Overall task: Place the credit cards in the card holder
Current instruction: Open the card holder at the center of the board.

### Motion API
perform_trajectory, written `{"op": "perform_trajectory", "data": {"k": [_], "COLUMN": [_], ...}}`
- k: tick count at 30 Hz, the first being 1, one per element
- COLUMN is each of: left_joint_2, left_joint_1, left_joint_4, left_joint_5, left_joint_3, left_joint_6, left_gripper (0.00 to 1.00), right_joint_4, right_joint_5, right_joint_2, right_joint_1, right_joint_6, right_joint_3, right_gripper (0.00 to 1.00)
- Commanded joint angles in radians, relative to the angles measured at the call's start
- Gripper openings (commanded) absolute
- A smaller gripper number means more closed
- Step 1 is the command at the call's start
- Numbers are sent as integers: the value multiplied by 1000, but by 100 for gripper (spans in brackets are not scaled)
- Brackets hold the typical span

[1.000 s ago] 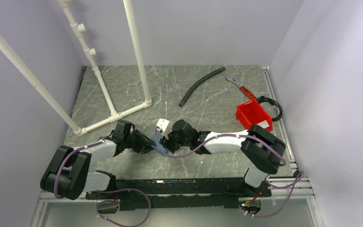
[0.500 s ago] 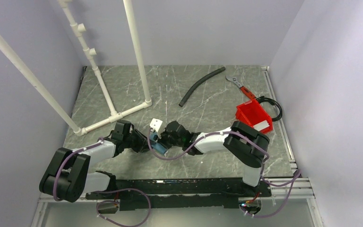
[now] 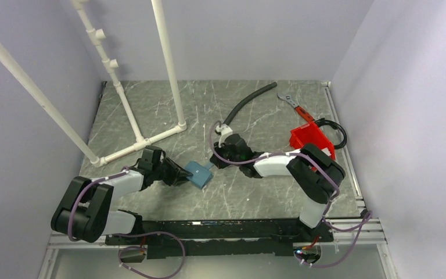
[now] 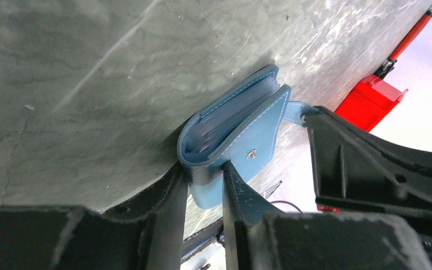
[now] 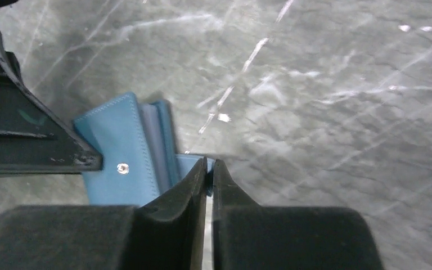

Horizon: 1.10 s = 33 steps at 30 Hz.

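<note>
Left of centre, top view: left gripper [image 3: 183, 173], jaws clamped on one folded blue card holder [image 3: 199, 174]; credit cards not countable among inner layers. Just right: right gripper [image 3: 213, 164], jaws closed at holder's strap. Upper right: one black hose [image 3: 250, 100], one wrench [image 3: 295, 106], one red bin [image 3: 310, 139].

No writing, label, brand or number is legible on anything in view.
</note>
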Motion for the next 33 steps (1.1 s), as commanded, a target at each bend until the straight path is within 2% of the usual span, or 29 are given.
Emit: {"op": "perform_trajectory", "data": {"k": [1,3,5,11,14,16,19,23,27,30,33], "left_joint_2": [48,35,21,-3,-3,2,18,30,27,17,7], "left_joint_1": [4,4,4,4,4,4,4,4,4,4,4], "left_joint_4": [-181,-186,-201,-214,-211,-198,-201,-184,-171,-177,-165], "left_joint_5": [-162,-168,-175,-173,-173,-170,-172,-166,-155,-155,-146], "left_joint_3": [-58,-58,-53,-48,-52,-54,-45,-47,-49,-48,-51], "left_joint_6": [46,52,56,60,57,56,63,57,51,61,67], "left_gripper": [1,2,4,6,6,7,7,6,7,8,10], "right_joint_4": [-375,-625,-739,-647,-598,-542,-400,-234,-56,-122,-99], "right_joint_5": [91,243,359,118,-25,-178,-353,-381,-420,-372,-480], "right_joint_2": [-32,45,77,-107,-183,-181,-111,-23,58,101,178], "right_joint_1": [53,28,34,32,70,95,99,49,-90,-111,-111], "right_joint_6": [-37,-4,-19,-40,-82,-82,37,154,256,177,194], "right_joint_3": [185,316,368,251,238,240,227,212,146,171,193], "right_gripper": [19,37,46,56,55,49,42,42,36,36,37]}}
